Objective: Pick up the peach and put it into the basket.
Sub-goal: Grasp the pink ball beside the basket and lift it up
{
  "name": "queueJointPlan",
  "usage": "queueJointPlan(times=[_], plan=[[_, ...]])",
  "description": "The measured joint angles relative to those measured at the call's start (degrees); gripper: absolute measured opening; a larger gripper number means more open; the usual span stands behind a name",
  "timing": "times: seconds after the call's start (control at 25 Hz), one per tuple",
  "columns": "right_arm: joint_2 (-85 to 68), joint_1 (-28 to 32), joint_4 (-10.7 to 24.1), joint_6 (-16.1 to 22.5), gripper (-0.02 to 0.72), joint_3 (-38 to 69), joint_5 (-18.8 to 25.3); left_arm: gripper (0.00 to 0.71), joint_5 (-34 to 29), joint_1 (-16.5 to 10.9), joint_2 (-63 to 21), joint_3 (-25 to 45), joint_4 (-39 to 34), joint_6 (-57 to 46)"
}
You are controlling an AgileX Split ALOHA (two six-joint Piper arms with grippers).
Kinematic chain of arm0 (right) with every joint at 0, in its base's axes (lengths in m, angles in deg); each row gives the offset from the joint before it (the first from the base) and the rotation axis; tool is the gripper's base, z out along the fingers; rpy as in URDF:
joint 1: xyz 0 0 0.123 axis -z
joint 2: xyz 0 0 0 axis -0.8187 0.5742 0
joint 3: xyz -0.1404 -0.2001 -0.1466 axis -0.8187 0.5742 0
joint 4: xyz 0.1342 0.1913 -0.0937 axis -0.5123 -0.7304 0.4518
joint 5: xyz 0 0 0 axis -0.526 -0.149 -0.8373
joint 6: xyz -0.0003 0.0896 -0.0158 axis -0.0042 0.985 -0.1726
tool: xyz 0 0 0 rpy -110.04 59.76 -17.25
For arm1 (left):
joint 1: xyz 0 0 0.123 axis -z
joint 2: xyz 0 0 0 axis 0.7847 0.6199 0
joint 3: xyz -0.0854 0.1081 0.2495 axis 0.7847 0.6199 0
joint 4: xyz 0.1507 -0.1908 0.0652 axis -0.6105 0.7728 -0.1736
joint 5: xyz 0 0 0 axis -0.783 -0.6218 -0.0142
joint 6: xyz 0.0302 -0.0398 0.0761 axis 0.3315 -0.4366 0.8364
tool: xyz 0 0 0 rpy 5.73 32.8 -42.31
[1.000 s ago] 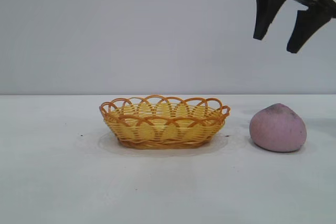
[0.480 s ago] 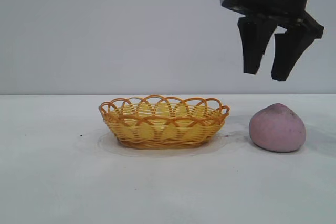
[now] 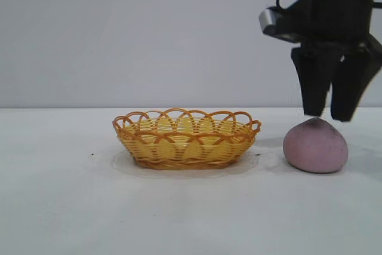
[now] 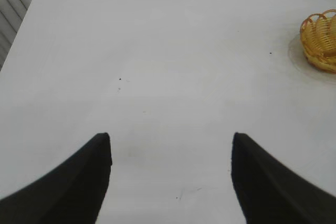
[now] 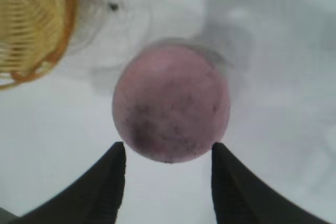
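1. White table, plain grey wall behind it.
2. Basket sits mid-table, upright, nothing visible inside.
3. Peach lies on the table toward its right edge, just beside the basket, not touching it.
4. Right gripper points down right above the peach, fingers spread, tips level with the peach's top, nothing grasped.
5. Right wrist view: peach sits just ahead of the two fingertips, which flank its near side; contact cannot be told. Basket rim at one corner.
6. Left gripper parked over bare table, released, holding nothing; basket far off at the frame edge.
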Motion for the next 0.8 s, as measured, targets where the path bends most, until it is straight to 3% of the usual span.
queueJointPlan(times=[0.04,0.24,0.36,0.68,0.8], plan=[[0.00,0.00,0.00,0.00,0.354,0.70,-0.86,0.430,0.00,0.00,0.00,0.00,0.00,0.00],[0.00,0.00,-0.11,0.00,0.095,1.54,-3.38,0.430,0.00,0.00,0.00,0.00,0.00,0.00],[-0.05,0.00,-0.21,0.00,0.000,1.54,-3.61,0.430,0.00,0.00,0.00,0.00,0.00,0.00],[-3.50,0.00,-0.48,0.00,0.000,-3.88,1.14,0.430,0.00,0.00,0.00,0.00,0.00,0.00],[-6.71,0.00,-3.23,0.00,0.000,-8.32,3.34,0.430,0.00,0.00,0.00,0.00,0.00,0.00]])
